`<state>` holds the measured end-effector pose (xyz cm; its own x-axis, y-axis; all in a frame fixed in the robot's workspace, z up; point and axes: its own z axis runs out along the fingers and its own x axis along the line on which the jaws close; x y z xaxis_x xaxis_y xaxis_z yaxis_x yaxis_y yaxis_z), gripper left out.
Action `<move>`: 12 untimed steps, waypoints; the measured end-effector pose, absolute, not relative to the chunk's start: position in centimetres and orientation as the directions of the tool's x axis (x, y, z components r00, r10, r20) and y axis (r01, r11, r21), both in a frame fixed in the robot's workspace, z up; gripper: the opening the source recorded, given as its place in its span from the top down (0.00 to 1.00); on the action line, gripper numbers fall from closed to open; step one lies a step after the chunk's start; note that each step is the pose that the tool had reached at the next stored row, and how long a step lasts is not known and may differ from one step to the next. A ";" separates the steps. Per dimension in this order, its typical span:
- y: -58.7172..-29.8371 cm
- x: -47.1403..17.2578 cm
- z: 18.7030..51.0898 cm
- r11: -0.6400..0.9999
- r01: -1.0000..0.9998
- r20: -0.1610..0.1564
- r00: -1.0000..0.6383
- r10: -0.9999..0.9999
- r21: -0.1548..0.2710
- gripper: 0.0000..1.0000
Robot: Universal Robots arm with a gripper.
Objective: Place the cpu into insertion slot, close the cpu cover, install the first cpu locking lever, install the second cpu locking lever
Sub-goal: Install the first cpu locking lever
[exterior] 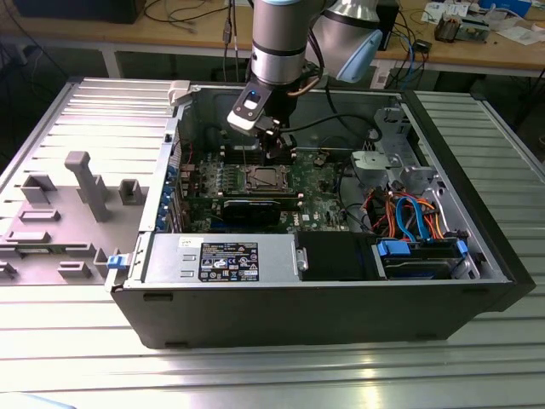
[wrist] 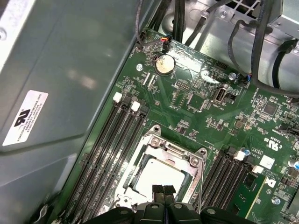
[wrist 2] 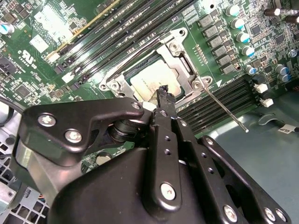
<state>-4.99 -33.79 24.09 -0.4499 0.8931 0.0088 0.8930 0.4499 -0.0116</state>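
The black two-finger gripper (wrist: 163, 190) hangs low inside the open dark-grey metal computer case (exterior: 477, 256), right over the square, silver-bordered insertion slot (wrist: 134, 176) set into the green motherboard (wrist: 201, 100). In the first wrist view its jaws are pressed together, tip beside tip, with nothing between them.

The small flat square cpu (wrist: 156, 173) with a silvery-grey metal top lies flat in the insertion slot. The thin square silver metal cpu cover (wrist: 174, 150) lies down around it, and the cpu shows through the cover's large window. The gripper's tips are over the edge of the cpu; whether they touch it cannot be told.

In the second wrist view a thin silver wire locking lever (wrist 2: 226, 111) juts out from one corner of the slot's frame, slanting across the long black memory slots (wrist 2: 140, 23) beside it, its free end over the grey case floor.

In the exterior view the case lies on its side on a ribbed grey metal table (exterior: 255, 375), with a black-labelled power supply box (exterior: 226, 258) along the case's near wall, well apart from the gripper
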 end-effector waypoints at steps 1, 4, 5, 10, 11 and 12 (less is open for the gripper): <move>-33.8 -5.0 24.1 0.452 0.892 0.009 -0.451 0.892 -0.012 0.89; -33.8 -5.0 24.1 0.456 0.890 0.009 -0.456 0.890 -0.012 0.89; -33.8 -5.0 24.1 0.458 0.889 0.009 -0.457 0.889 -0.012 0.89; -33.8 -5.0 24.1 0.469 0.883 0.009 -0.469 0.883 -0.012 0.89; -33.8 -5.0 24.1 0.470 0.883 0.009 -0.470 0.883 -0.012 0.89; -33.8 -5.0 24.1 0.471 0.882 0.009 -0.471 0.882 -0.012 0.89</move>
